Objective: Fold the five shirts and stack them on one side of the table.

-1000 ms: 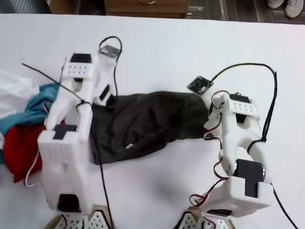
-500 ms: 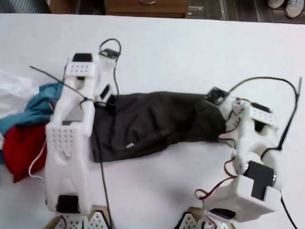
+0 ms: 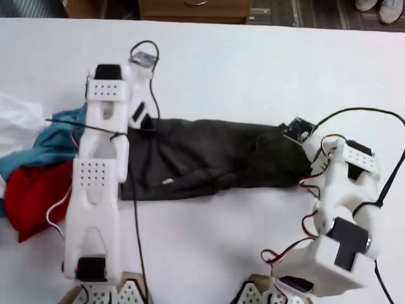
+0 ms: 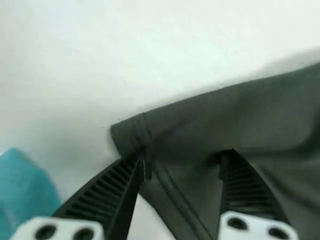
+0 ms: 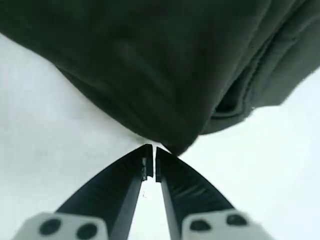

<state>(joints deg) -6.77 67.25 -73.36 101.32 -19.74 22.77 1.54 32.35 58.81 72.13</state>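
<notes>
Dark shirt (image 3: 209,155) lies mid-desk (image 3: 253,69), drawn out flat, its long axis parallel to the near edge. Left claw (image 4: 180,185) is open, jaws straddling the shirt's far corner on the end toward the left edge. Right claw (image 5: 151,160) is closed at the opposite end, apparently pinching the hem. Each arm thus stands at one end of the axis. Remaining shirts (image 3: 38,183) are heaped at the left edge.
</notes>
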